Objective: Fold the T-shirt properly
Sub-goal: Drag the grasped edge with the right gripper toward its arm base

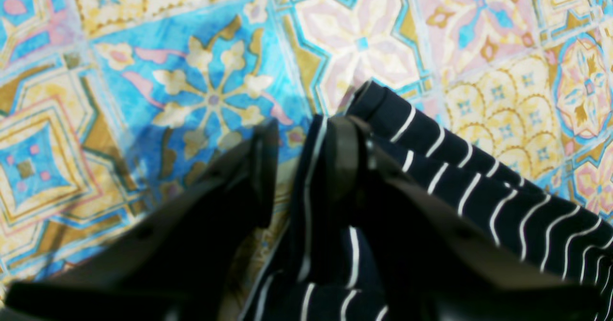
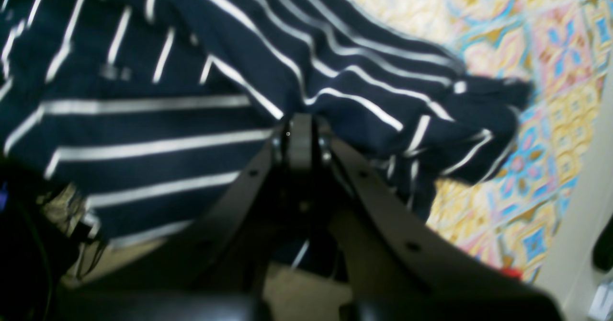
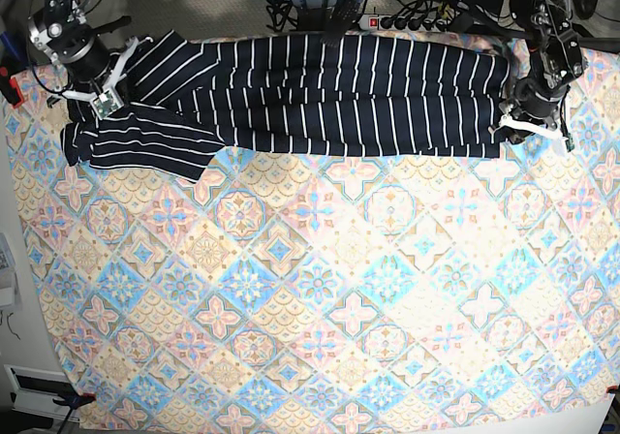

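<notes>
Along the far edge of the patterned tablecloth (image 3: 320,289) lies the striped T-shirt (image 3: 329,100), stretched out long, with one sleeve flopped down at the far left corner of the cloth. At that end, the right gripper (image 2: 300,136) has its fingers pinched tight on the shirt. At the other end, the left gripper (image 1: 306,167) stands partly open with one shirt edge between its fingers. That edge could slip out, because this hold looks loose.
</notes>
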Controlling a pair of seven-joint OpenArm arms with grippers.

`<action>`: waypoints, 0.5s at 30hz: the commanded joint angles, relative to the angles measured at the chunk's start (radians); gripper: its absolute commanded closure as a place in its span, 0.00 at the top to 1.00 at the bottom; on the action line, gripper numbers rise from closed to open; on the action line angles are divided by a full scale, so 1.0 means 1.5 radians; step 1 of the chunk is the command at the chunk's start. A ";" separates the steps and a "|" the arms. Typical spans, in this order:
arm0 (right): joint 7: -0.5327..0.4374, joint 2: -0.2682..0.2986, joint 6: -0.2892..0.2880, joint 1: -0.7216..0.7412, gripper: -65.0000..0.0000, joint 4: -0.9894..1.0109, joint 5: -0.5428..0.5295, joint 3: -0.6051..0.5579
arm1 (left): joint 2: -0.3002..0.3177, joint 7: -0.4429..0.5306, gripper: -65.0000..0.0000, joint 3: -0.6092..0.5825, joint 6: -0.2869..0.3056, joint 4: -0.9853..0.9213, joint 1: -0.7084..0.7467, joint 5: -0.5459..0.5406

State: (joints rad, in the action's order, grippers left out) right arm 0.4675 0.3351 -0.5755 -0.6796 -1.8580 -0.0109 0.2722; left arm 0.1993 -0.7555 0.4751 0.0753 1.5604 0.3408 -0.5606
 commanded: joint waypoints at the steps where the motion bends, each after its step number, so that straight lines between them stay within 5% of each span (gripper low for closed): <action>1: -0.010 0.008 0.002 -0.007 0.00 -0.013 -0.007 0.010 | 0.010 0.011 0.27 0.004 0.001 0.012 -0.002 -0.006; 15: -0.010 0.008 0.002 -0.072 0.00 -0.025 -0.005 0.053 | 0.010 0.011 0.27 0.002 0.001 0.011 -0.003 -0.006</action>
State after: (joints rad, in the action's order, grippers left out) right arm 0.4652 0.3351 -0.5793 -0.7811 -1.8824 -0.0135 0.3439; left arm 0.1993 -0.7559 0.4744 0.0753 1.5604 0.3408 -0.5606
